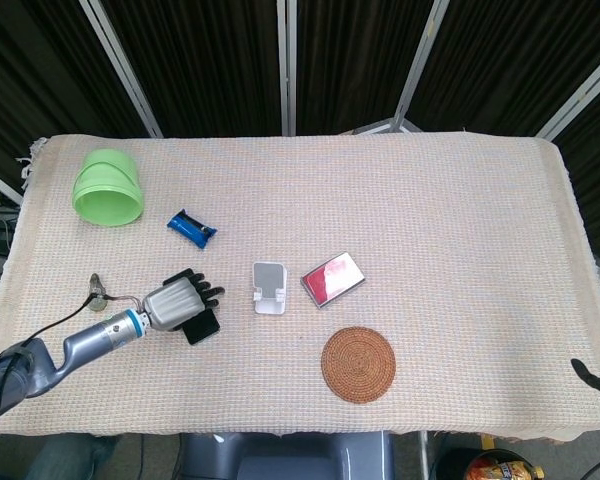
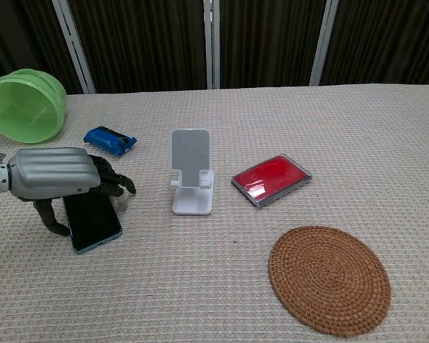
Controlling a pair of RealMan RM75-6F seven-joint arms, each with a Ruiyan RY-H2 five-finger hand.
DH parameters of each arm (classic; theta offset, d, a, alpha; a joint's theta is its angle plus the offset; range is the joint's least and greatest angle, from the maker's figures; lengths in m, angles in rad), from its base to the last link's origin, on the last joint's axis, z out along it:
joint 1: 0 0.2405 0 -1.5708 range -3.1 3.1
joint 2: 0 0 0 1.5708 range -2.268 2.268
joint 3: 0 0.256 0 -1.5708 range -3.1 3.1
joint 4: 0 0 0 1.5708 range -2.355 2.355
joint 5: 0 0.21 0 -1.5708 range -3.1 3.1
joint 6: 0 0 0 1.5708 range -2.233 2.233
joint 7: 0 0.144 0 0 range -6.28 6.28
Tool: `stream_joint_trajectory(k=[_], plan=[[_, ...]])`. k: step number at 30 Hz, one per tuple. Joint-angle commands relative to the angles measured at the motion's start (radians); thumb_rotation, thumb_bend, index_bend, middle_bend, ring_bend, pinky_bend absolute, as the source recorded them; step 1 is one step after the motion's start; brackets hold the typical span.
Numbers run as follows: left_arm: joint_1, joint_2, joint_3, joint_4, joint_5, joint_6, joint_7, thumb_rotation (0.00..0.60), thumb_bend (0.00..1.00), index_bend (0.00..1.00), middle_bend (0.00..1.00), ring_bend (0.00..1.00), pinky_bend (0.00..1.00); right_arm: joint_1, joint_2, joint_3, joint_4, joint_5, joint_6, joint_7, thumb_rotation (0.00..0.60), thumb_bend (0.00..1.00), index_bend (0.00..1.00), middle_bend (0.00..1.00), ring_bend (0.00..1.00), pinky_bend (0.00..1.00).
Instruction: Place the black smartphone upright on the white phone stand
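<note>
The black smartphone (image 2: 96,220) lies flat on the cloth, left of the white phone stand (image 2: 191,180). My left hand (image 2: 57,175) hovers low over the phone's far half, palm down. Its fingers (image 2: 118,184) reach past the phone's right edge and the thumb (image 2: 51,220) hangs by the left edge, so the hand straddles the phone without lifting it. From the head view the left hand (image 1: 180,300) covers most of the phone (image 1: 204,328), and the stand (image 1: 269,288) stands empty. Only a dark tip of the right hand (image 1: 592,372) shows at the right edge.
A red case (image 1: 332,278) lies just right of the stand. A round woven coaster (image 1: 358,364) sits near the front. A blue snack bar (image 1: 191,229) and a green bowl on its side (image 1: 107,187) are behind the left hand.
</note>
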Motion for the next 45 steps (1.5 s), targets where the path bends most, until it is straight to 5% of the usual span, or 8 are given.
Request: stream_joint_trajectory(k=[1, 5, 15, 22, 30, 45], plan=[[-0.002, -0.005, 0.0, -0.008, -0.012, 0.009, -0.006, 0.6, 0.0, 0.39, 0.25, 0.33, 0.32, 0.001, 0.003, 0.001, 0.002, 0.003, -0.004, 0.009, 0.6, 0.0, 0.0, 0.0, 0.0, 0.0], [-0.001, -0.007, 0.004, 0.006, -0.018, 0.035, -0.012, 0.6, 0.0, 0.57, 0.38, 0.44, 0.44, 0.0, 0.008, -0.001, 0.004, 0.001, -0.008, 0.02, 0.6, 0.0, 0.0, 0.0, 0.0, 0.0], [-0.004, 0.045, -0.02, -0.034, -0.035, 0.114, 0.04, 0.6, 0.04, 0.61, 0.39, 0.45, 0.44, -0.003, 0.013, -0.004, 0.002, -0.008, -0.004, 0.035, 0.6, 0.0, 0.0, 0.0, 0.0, 0.0], [-0.021, 0.122, -0.124, -0.12, -0.057, 0.228, 0.278, 0.6, 0.02, 0.61, 0.41, 0.47, 0.45, -0.005, 0.022, -0.006, 0.001, -0.01, -0.009, 0.059, 0.6, 0.0, 0.0, 0.0, 0.0, 0.0], [-0.142, 0.142, -0.209, -0.161, 0.046, 0.254, 0.648, 0.6, 0.02, 0.62, 0.41, 0.47, 0.46, -0.008, 0.034, -0.005, 0.004, -0.01, -0.008, 0.092, 0.6, 0.0, 0.0, 0.0, 0.0, 0.0], [-0.296, 0.049, -0.14, -0.083, 0.163, 0.09, 0.786, 0.6, 0.03, 0.6, 0.39, 0.47, 0.44, 0.004, 0.042, 0.003, 0.014, 0.034, -0.044, 0.112, 0.6, 0.0, 0.0, 0.0, 0.0, 0.0]])
